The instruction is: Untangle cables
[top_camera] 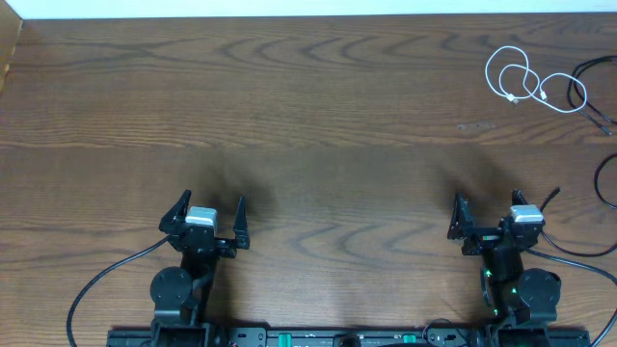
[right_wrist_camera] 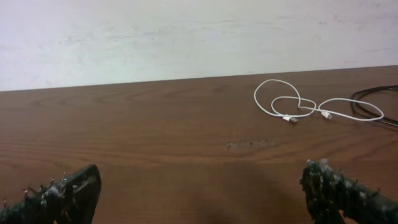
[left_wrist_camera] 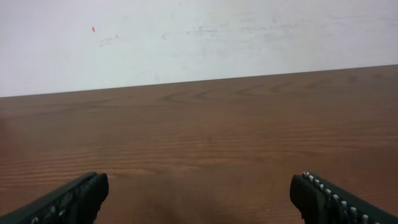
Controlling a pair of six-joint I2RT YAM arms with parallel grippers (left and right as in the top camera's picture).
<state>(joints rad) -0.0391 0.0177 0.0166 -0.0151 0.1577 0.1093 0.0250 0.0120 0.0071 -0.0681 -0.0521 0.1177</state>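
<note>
Left gripper: stood near the front edge of the table, on the left. Its jaws were spread wide, with nothing between them. In the left wrist view only bare wood lay ahead of the two fingertips.

Right gripper: stood near the front edge, on the right. Its jaws were spread wide and held nothing. In the right wrist view the gap between the fingers was bare wood.

White cable: lay flat in the far right corner of the table, well apart from both grippers. It formed several loose loops that crossed one another. Both small plug ends lay close together on the near side of the loops. The right wrist view showed it ahead and to the right of that gripper.

Black cable: lay at the right edge of the table, just beside the white cable. It was partly cut off by the frame. In the right wrist view it curved at the far right.

Contact between cables: the rightmost white loop met the black cable and overlapped it. Which one lay on top could not be told.

Arm wiring: thicker black leads ran from the grippers out to the sides at the front of the table.

Background: a plain pale wall stood behind the far table edge.
</note>
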